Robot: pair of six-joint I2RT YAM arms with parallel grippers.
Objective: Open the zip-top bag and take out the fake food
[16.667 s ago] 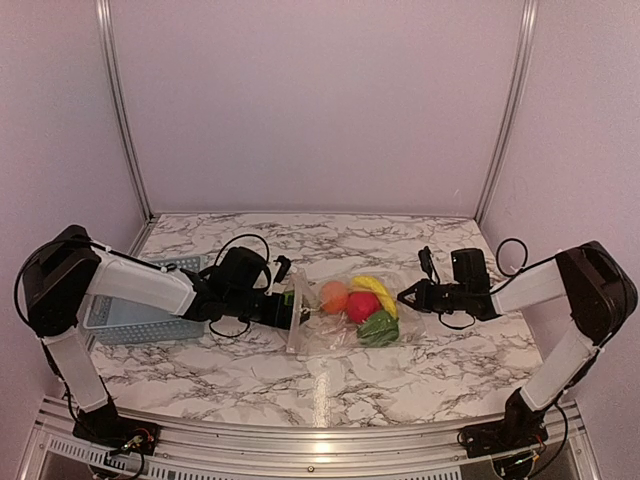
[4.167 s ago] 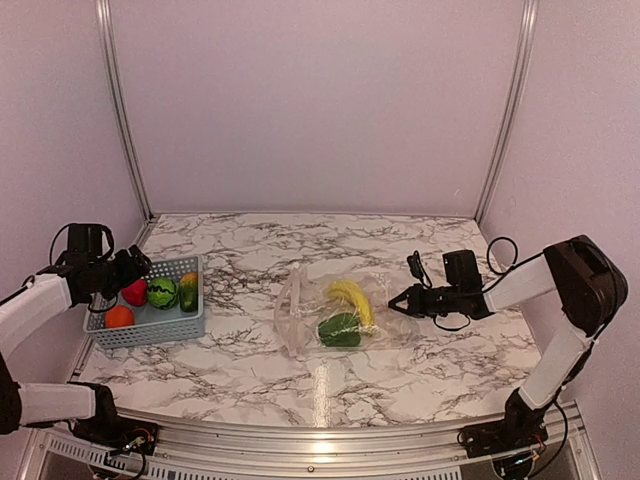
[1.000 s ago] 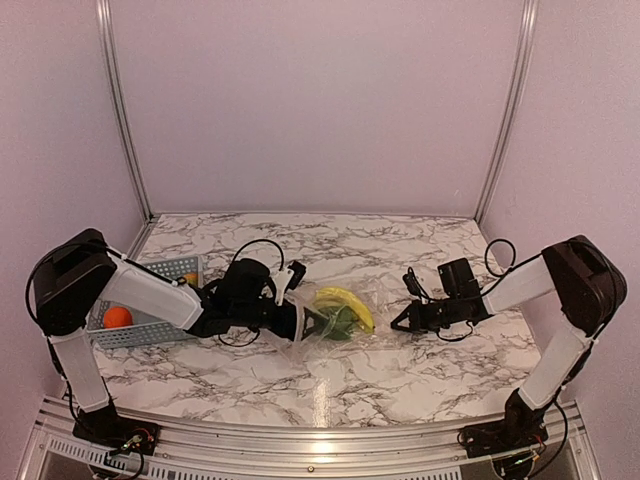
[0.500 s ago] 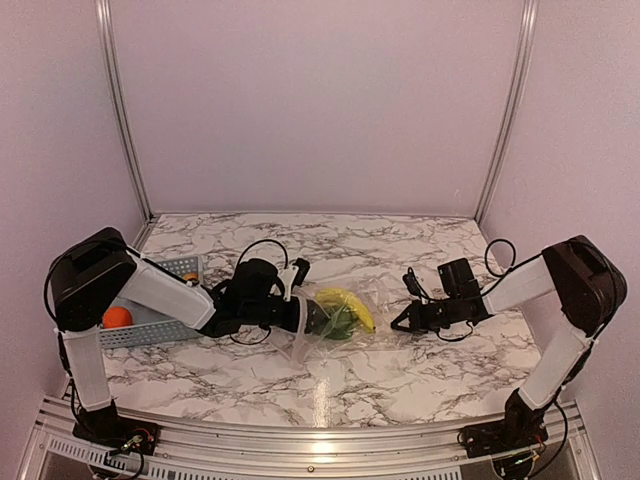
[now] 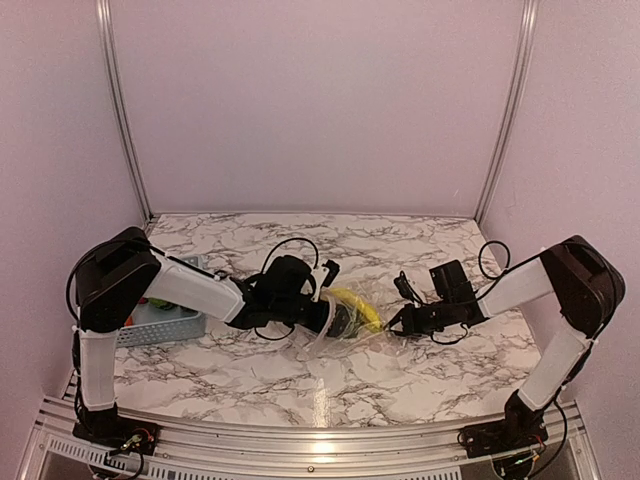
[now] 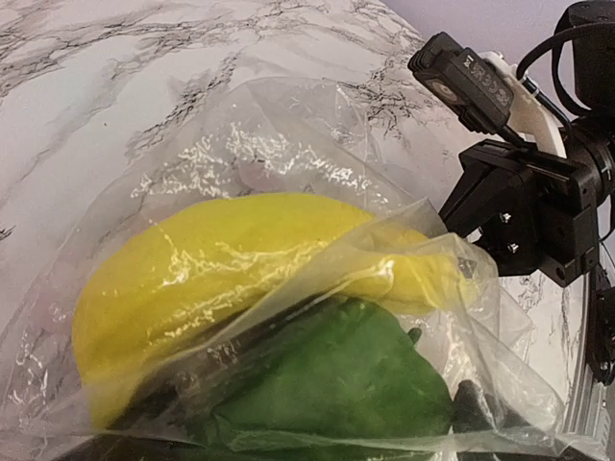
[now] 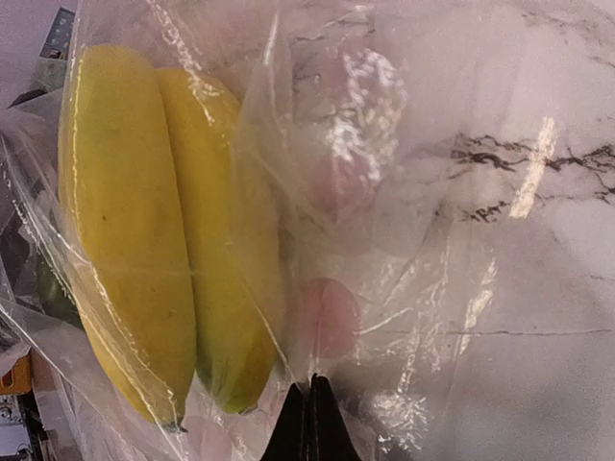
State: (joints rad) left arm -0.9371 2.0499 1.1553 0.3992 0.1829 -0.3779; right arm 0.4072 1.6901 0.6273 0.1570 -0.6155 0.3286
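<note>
The clear zip-top bag [image 5: 362, 325] lies mid-table with its open mouth to the left. Inside are a yellow banana [image 5: 360, 304] and a dark-green vegetable [image 5: 343, 322]. My left gripper [image 5: 332, 318] reaches into the mouth. In the left wrist view its open jaws [image 6: 317, 411] stand either side of the green vegetable [image 6: 336, 375], below the banana [image 6: 221, 259], and one dark fingertip [image 6: 470, 403] shows through the film. My right gripper [image 5: 396, 322] is shut on the bag's closed end, and its fingertips [image 7: 310, 384] pinch the film beside the banana [image 7: 144, 211].
The light blue basket [image 5: 165, 322] stands at the left behind my left arm, with toy foods partly showing in it [image 5: 156, 302]. Black cables loop over both wrists. Metal rails run along the table's back and near edges.
My left arm has pushed further right, deeper into the bag's mouth. The bag has bunched up and shifted slightly right. The right gripper has held its pinch and edged left.
</note>
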